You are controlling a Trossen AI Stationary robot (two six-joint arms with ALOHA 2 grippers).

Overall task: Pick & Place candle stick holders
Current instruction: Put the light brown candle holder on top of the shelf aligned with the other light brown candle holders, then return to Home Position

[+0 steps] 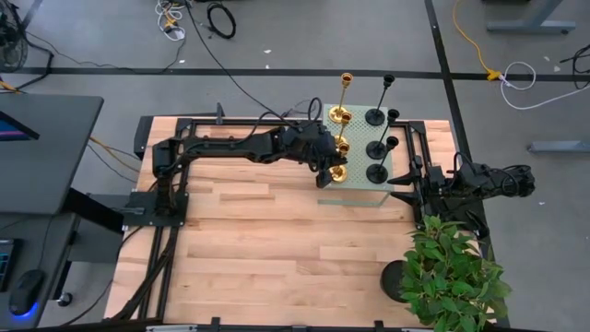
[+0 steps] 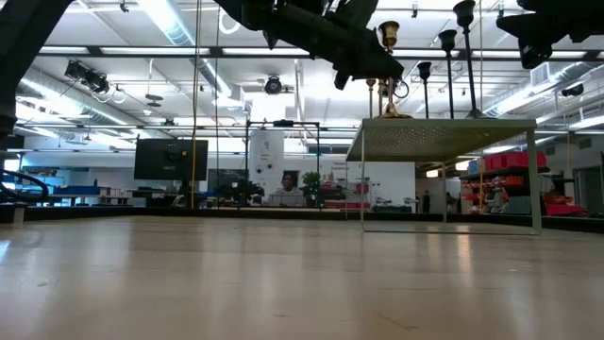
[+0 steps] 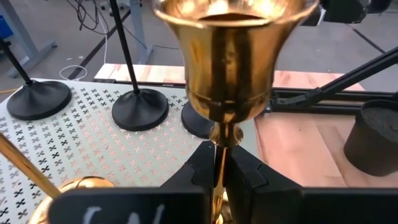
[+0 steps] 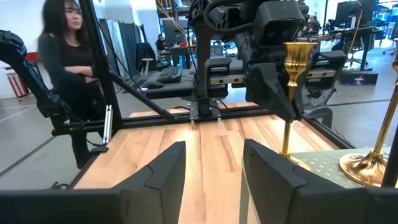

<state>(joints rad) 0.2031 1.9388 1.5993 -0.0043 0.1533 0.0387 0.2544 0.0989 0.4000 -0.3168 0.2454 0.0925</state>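
A white perforated stand (image 1: pixel 358 189) sits at the table's far right. On it are three gold candlesticks (image 1: pixel 340 114) in the left column and three black ones (image 1: pixel 376 146) in the right column. My left gripper (image 1: pixel 329 164) is shut on the nearest gold candlestick (image 1: pixel 338 172) at the stand's near left corner. Its cup (image 3: pixel 236 56) fills the left wrist view. My right gripper (image 4: pixel 214 168) is open and empty, just right of the stand (image 1: pixel 406 184). My left gripper pinches the gold candlestick's thin stem (image 3: pixel 219 155), just below the cup, between its two fingers (image 3: pixel 200 167). The fingers come about level from the table's left and lie across the stem. The candlestick stands upright. Its base (image 1: pixel 338 173) rests on the stand.
A leafy plant (image 1: pixel 452 277) and a black round pot (image 1: pixel 395 277) stand at the near right corner. The stand is raised on thin legs (image 2: pixel 362 184). Bare wooden tabletop (image 1: pixel 258 240) lies to the left and near side. A person (image 4: pixel 68 68) stands beyond the table's near side.
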